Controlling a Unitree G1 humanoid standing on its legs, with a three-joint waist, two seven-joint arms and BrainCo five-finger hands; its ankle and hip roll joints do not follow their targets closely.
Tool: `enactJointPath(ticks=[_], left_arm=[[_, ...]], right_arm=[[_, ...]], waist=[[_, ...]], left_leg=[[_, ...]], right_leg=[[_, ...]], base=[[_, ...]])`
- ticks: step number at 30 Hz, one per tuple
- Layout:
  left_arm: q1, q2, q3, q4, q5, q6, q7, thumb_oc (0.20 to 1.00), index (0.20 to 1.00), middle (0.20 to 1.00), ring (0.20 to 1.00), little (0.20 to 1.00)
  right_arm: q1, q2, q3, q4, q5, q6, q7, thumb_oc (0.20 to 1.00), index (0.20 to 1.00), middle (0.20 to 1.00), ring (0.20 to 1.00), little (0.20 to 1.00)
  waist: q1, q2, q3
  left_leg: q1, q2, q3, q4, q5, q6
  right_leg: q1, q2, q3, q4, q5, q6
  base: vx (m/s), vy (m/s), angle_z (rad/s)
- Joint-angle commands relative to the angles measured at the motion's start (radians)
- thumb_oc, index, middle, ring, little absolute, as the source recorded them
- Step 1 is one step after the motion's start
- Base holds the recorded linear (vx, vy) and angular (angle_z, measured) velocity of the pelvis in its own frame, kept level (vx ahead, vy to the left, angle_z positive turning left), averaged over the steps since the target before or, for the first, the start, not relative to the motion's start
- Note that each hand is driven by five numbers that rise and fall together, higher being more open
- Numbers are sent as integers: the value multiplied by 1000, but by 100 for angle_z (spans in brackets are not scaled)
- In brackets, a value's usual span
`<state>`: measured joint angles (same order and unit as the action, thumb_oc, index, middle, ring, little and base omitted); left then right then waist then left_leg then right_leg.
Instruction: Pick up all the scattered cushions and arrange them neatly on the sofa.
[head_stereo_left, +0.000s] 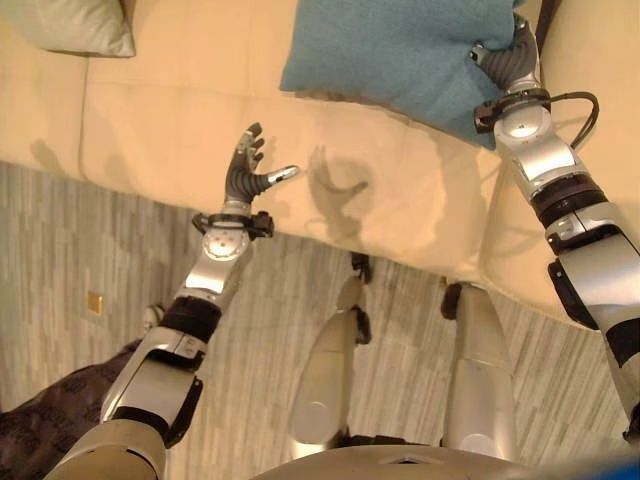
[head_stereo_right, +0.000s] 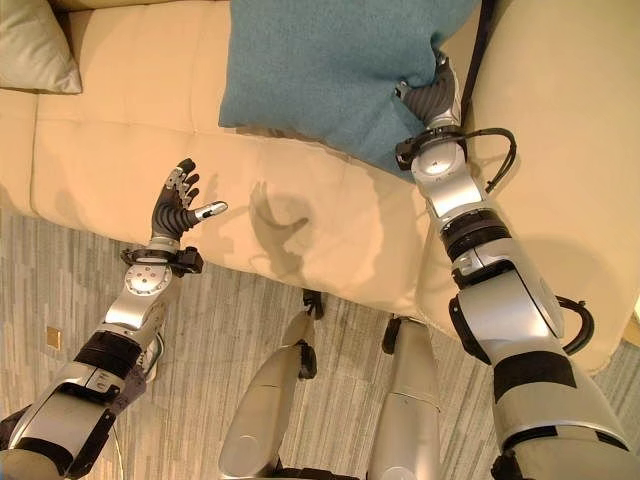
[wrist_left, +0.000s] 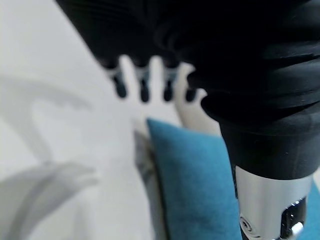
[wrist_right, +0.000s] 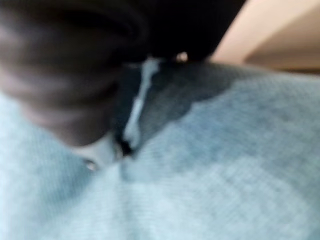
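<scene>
Left eye view: the right hand (head_stereo_left: 508, 55) is clamped on the near right corner of the teal cushion (head_stereo_left: 400, 45), fabric bunched under its fingers, close to the sofa's (head_stereo_left: 150, 130) armrest (head_stereo_right: 560, 150). That cushion lies on the seat, its far edge out of frame. In front of that cushion, bare cream seat runs to the left hand (head_stereo_left: 248, 170), which hovers with fingers spread above the seat's front edge, holding nothing. Beyond it, a beige cushion (head_stereo_left: 75, 25) sits at the back. No writing is readable.

Teal cushion (head_stereo_right: 320, 70), cream sofa (head_stereo_right: 330, 230), grey-streaked floor (head_stereo_right: 250, 310)
</scene>
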<state>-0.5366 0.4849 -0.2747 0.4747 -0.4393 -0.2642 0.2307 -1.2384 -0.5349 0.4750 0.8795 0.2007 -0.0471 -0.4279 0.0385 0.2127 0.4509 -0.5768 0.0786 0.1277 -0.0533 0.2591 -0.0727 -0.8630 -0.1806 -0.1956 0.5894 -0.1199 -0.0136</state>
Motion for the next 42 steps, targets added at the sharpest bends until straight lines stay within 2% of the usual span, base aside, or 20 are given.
enactJointPath(ticks=[1,9,21,31,37,42], left_arm=[[-25,46,14,15,39,-28,27,1000,1000,1000,1000,1000],[-11,52,8,16,35,-38,19,1000,1000,1000,1000,1000],[6,71,12,19,12,-55,14,1000,1000,1000,1000,1000],[21,72,8,24,11,-55,8,1000,1000,1000,1000,1000],[26,74,14,26,14,-58,9,1000,1000,1000,1000,1000],[33,74,9,23,14,-57,3,1000,1000,1000,1000,1000]], right_arm=[[-145,-15,-26,-128,-143,-67,-64,200,200,200,200,200],[-220,-33,-4,-67,-147,-61,-71,200,200,200,200,200],[-339,-35,83,56,-116,-74,-54,200,200,200,200,200],[-363,-49,110,44,-123,-86,-62,200,200,200,200,200],[-376,-89,94,-21,-169,-96,-111,200,200,200,200,200],[-386,-104,95,-22,-174,-91,-113,200,200,200,200,200]], waist=[[25,-82,28],[35,-96,24],[62,-92,9],[68,-100,4],[72,-100,4],[73,-103,4]], left_leg=[[120,6,-2,42,-190,-48],[116,11,-7,46,-188,-53],[102,20,-16,46,-180,-59],[91,30,-22,60,-181,-65],[76,37,-24,63,-180,-70],[72,40,-25,66,-179,-73]], right_leg=[[136,24,15,-302,123,137],[138,22,2,-302,122,136],[127,26,-7,-300,120,134],[126,29,-20,-296,112,132],[107,28,-27,-282,107,134],[105,28,-30,-281,105,134]], base=[[0,0,0],[-3,-14,2],[0,0,0],[0,-12,0],[0,-16,1],[0,-14,0]])
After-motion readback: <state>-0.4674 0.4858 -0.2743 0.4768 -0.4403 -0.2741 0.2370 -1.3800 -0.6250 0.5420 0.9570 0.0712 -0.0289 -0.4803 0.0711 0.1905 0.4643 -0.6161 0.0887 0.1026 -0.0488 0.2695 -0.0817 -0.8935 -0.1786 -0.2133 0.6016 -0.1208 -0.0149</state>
